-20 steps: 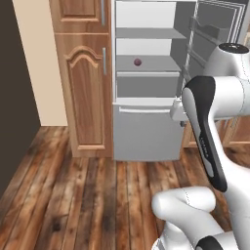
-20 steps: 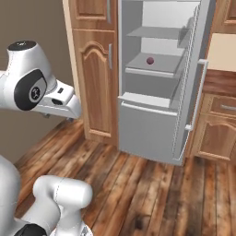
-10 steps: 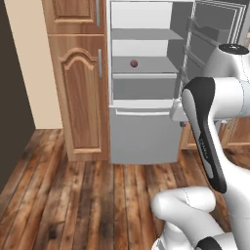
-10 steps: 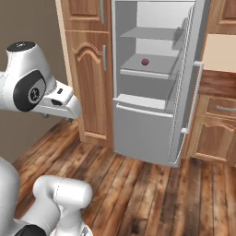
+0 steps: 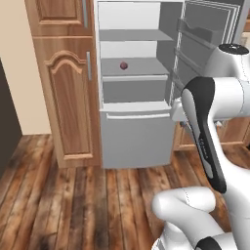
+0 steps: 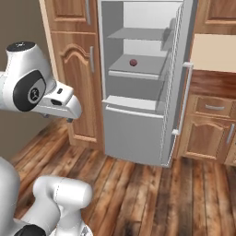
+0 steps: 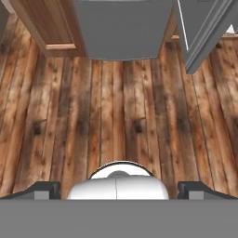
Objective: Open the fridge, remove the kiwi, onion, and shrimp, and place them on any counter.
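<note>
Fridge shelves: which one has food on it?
The middle shelf of the fridge, just above the drawer, holds the reddish-purple onion. The shelf above it looks bare.

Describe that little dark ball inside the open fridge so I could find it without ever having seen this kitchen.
Find the tall light-grey fridge standing open beside the brown wooden cabinet. Inside its white interior, look at the middle shelf, above the closed bottom drawer. The onion sits there alone: a small reddish-purple ball, the one dark spot against the pale shelves.
</note>
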